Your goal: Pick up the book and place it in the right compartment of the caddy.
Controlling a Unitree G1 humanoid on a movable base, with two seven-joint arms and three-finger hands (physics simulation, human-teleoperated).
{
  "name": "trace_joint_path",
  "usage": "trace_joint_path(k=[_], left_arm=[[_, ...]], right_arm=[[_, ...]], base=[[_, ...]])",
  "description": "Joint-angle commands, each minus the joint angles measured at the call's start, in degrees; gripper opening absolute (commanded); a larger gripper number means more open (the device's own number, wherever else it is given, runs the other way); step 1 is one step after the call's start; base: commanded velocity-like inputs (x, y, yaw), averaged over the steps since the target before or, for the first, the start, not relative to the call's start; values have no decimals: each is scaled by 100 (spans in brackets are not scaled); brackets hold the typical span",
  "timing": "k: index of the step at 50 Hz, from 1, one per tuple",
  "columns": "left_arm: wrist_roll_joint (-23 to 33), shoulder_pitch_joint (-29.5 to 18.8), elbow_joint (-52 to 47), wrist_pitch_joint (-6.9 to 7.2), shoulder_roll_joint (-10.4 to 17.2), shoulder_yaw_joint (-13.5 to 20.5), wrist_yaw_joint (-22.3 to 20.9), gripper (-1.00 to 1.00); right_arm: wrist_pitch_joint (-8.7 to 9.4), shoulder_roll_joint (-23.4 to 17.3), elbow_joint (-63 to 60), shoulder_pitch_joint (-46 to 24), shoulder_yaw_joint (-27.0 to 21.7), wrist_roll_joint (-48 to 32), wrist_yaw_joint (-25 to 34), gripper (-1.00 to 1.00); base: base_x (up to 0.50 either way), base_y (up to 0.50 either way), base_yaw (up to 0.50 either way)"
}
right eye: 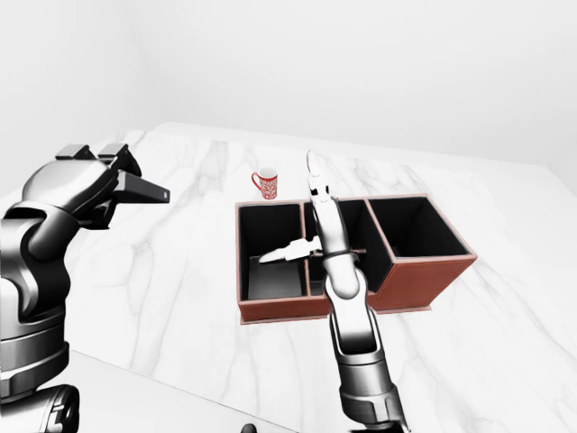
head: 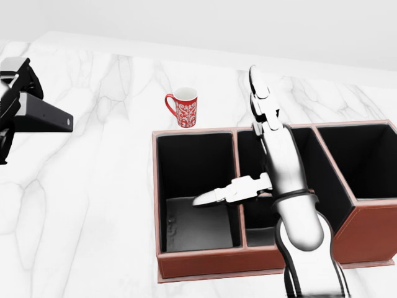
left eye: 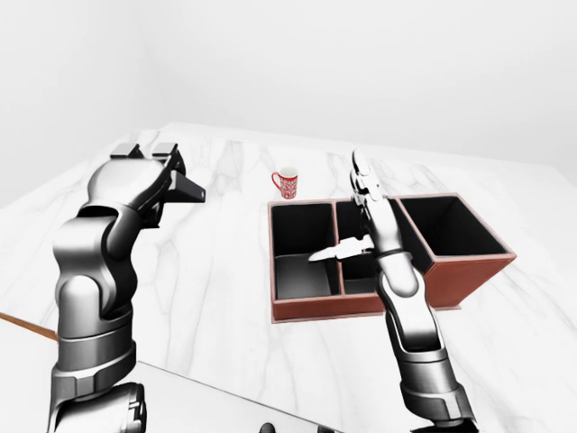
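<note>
My left hand (left eye: 149,171) is shut on the dark book (head: 42,116) and holds it raised above the marble counter, at the left edge of the head view. The brown caddy (head: 205,263) with black compartments stands at the lower right of the head view. Its right compartment (head: 366,167) is at the far right. My right hand (head: 248,167) is open, fingers pointing up and thumb out to the left, held over the caddy's middle and left compartments.
A red patterned mug (head: 183,107) stands on the white marble counter (head: 93,205) just above the caddy's left compartment in the head view. The counter's near edge shows at the bottom of the left-eye view (left eye: 207,388).
</note>
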Motion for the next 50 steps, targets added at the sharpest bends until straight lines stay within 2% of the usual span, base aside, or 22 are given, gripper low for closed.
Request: trace_joint_path(k=[1,6,18,23,26,32,38,47,50], left_arm=[[-24,319,-1099,-13,-65,157,0,-100],[-2,419,-1298,-20,-134,169,0,-100],[74,572,-1411,-86,-283,119,0,-100],[64,559,-1567,-32,-370,78,0,-100],[94,641,-1624,-45,-437,41,0,-100],[104,535,-1760,-10,-548,-68,0,-100],[215,508,-1812,-40,-693,-200,0,-100],[282,306,-1769,-8,-758,-291,0,-100],[322,218,-1748,18,-784,-337,0,-100]], right_arm=[[0,-35,566,-986,-63,-185,-6,100],[0,-20,540,-1316,-68,-219,19,100],[0,61,700,-1555,26,-337,-17,100],[0,108,841,-1702,84,-494,-33,100],[0,148,975,-1798,108,-601,-75,100],[0,302,1111,-1882,231,-845,-135,100],[0,491,1350,-2021,385,-1171,-249,100],[0,781,1986,-1933,572,-1415,-463,100],[0,897,1833,-1997,610,-1515,-367,100]], base=[[0,0,0],[0,0,0],[0,0,0],[0,0,0],[0,0,0],[0,0,0],[0,0,0],[0,0,0],[0,0,0]])
